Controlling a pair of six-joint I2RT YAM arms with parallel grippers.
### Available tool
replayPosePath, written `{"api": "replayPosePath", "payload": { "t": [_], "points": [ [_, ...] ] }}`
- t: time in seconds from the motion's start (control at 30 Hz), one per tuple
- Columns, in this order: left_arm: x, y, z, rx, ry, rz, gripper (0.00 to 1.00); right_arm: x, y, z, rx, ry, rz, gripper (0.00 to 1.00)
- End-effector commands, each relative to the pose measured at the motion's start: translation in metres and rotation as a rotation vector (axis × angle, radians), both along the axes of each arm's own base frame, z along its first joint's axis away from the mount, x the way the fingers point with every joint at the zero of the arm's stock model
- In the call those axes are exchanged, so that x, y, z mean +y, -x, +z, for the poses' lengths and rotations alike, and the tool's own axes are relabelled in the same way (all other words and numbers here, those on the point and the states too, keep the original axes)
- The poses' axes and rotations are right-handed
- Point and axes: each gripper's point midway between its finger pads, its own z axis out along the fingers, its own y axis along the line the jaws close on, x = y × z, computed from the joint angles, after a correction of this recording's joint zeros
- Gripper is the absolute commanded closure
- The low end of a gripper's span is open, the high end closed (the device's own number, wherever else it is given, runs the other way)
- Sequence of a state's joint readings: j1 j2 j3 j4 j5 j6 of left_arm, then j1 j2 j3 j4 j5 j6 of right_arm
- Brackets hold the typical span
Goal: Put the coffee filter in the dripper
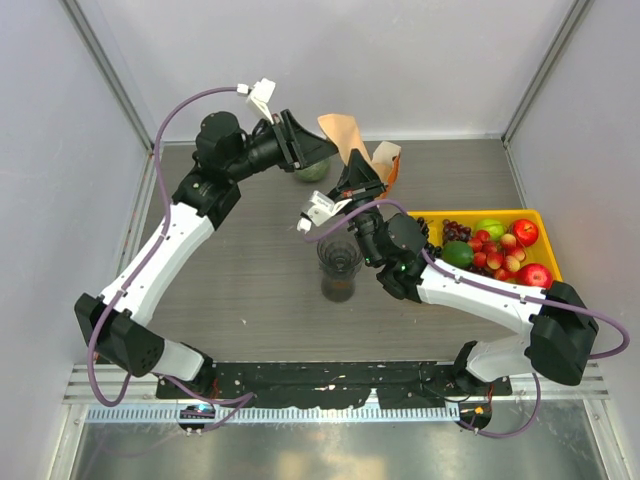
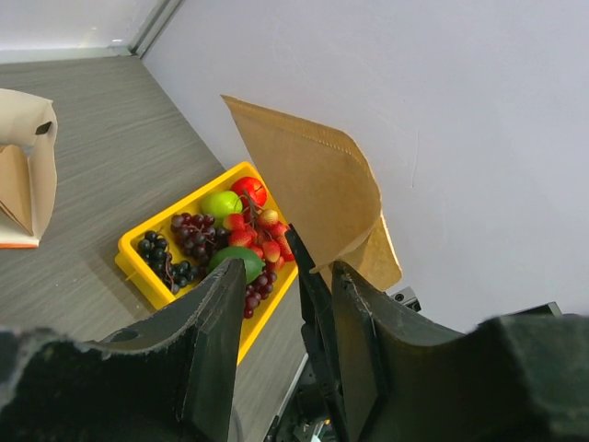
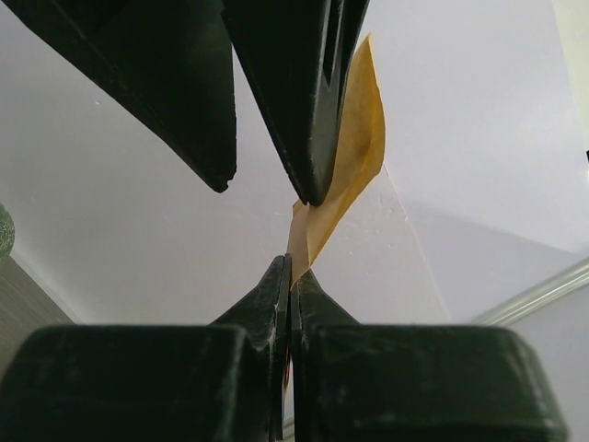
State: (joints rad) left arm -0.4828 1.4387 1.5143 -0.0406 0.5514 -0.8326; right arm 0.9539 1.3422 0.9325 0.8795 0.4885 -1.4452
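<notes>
The coffee filter (image 1: 343, 134), a light-brown paper cone, is held up in the air at the back of the table. My right gripper (image 1: 353, 174) is shut on its lower tip, and in the right wrist view the paper (image 3: 354, 138) rises from between the shut jaws (image 3: 291, 262). My left gripper (image 2: 290, 269) stands open just beside the filter (image 2: 313, 180), with one of its fingers (image 2: 363, 322) close under the paper's lower edge, where the two layers gape apart. The dripper (image 1: 312, 171) is the clear vessel mid-table, under the right arm.
A round green melon is mostly hidden under the left gripper. The white-orange pack of filters (image 1: 386, 160) stands upright behind the right gripper. A yellow tray (image 1: 545, 215) of fruit sits at the right. White walls close in the back and sides.
</notes>
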Motion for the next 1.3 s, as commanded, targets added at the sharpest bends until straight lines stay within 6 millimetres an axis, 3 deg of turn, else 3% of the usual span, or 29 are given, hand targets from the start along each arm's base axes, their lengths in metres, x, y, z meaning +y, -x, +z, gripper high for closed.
{"api": "replayPosePath", "payload": {
  "t": [0.0, 0.33, 0.7, 0.77, 0.93, 1.1, 1.27],
  "points": [
    [0.006, 0.019, 0.035, -0.114, 0.066, -0.026, 0.54, -0.008, 0.005, 0.019, -0.030, -0.038, -0.011, 0.95],
    [0.008, 0.025, 0.042, -0.150, 0.085, -0.033, 0.56, -0.007, 0.003, 0.014, -0.008, -0.040, -0.013, 0.95],
    [0.009, 0.009, 0.022, -0.050, 0.042, 0.026, 0.62, -0.006, 0.003, 0.024, -0.024, -0.060, -0.010, 0.95],
    [0.011, 0.014, 0.030, -0.090, 0.069, 0.014, 0.60, -0.007, 0.002, 0.023, -0.017, -0.060, -0.017, 0.95],
    [0.027, 0.023, 0.030, -0.137, 0.094, 0.023, 0.39, -0.016, 0.001, 0.023, 0.016, -0.099, -0.040, 0.95],
    [0.036, 0.013, 0.014, -0.079, 0.091, 0.072, 0.42, -0.023, -0.002, 0.027, 0.047, -0.180, -0.053, 0.95],
    [0.035, 0.011, 0.023, -0.090, 0.108, 0.075, 0.48, -0.020, -0.002, 0.026, 0.044, -0.173, -0.045, 0.95]
  ]
}}
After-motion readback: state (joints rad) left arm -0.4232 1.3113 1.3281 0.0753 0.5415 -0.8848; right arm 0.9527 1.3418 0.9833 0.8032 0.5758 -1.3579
